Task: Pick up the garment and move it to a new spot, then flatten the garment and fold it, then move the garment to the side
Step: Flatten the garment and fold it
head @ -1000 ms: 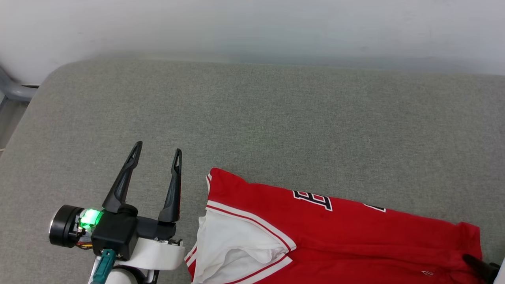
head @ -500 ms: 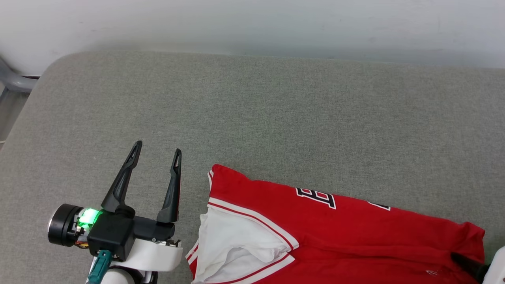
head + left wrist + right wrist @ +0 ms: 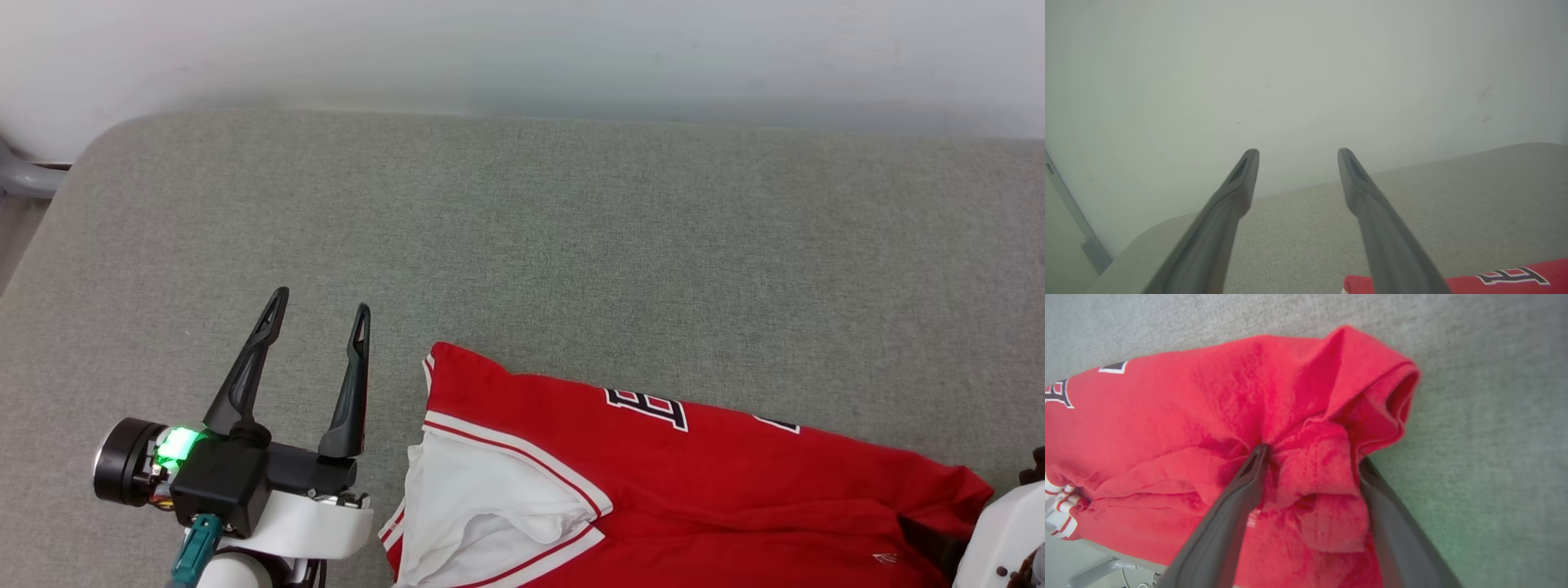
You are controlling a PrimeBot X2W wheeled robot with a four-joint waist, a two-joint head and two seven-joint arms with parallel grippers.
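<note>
Right wrist view, fingers (image 3: 1229,514): I see the right gripper (image 3: 1310,455) spread wide, with a bunched red fold lying between its two fingers; one tip is hidden under cloth.
Right wrist view, garment (image 3: 1188,416): red and rumpled, across the left and centre of the frame, on the grey cushion (image 3: 1494,416).
Left wrist view, left gripper (image 3: 1298,152): fingers wide apart with nothing between them, above the cushion; I see a red corner with black lettering at lower right.
Head view, left gripper (image 3: 321,300): lower left, just beside the garment (image 3: 653,482), not touching it.
Head view, garment: lower centre to lower right, its white sleeve (image 3: 482,506) toward the bottom edge.
</note>
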